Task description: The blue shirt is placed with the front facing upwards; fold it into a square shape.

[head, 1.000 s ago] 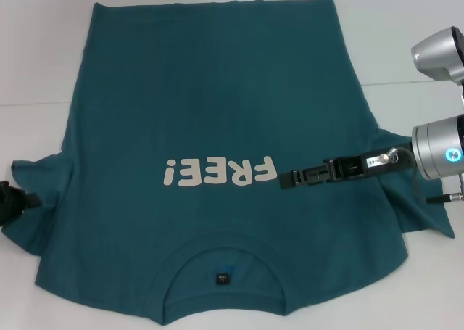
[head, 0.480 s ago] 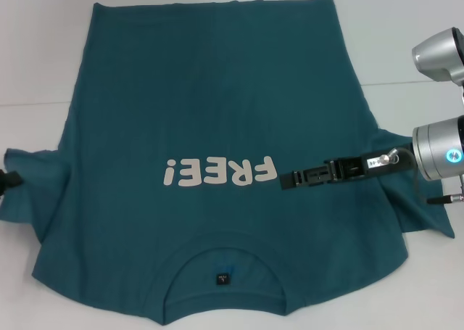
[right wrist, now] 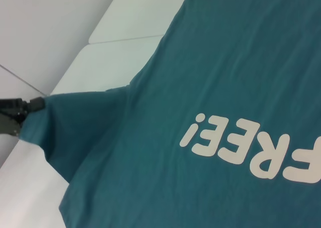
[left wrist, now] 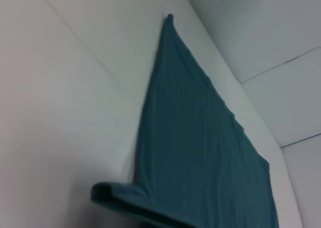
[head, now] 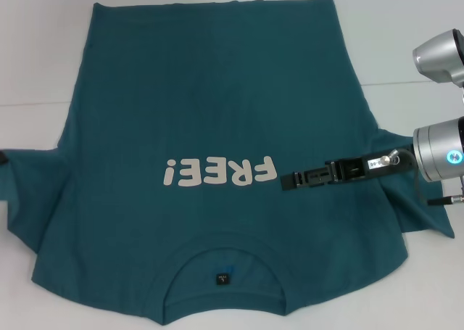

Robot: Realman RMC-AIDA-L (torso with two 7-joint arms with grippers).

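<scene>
The blue shirt (head: pixel 217 91) lies spread front up on the white table, its cream "FREE!" lettering (head: pixel 217 172) upside down to me and its collar (head: pixel 223 261) nearest me. My left gripper (head: pixel 2 157) is at the far left edge of the head view. In the right wrist view the left gripper (right wrist: pixel 20 115) is shut on the tip of the left sleeve (right wrist: pixel 75 133), which is stretched outward. The left wrist view shows the sleeve hem (left wrist: pixel 118 198) close up. My right gripper (head: pixel 286 180) hovers open over the shirt, just right of the lettering.
The white table (head: pixel 406 47) shows around the shirt, with a seam line running across it at the right. The right arm's silver joints (head: pixel 438 149) hang over the right sleeve.
My left gripper has moved left, almost out of the head view, drawing the left sleeve out flatter. The right arm has not moved.
</scene>
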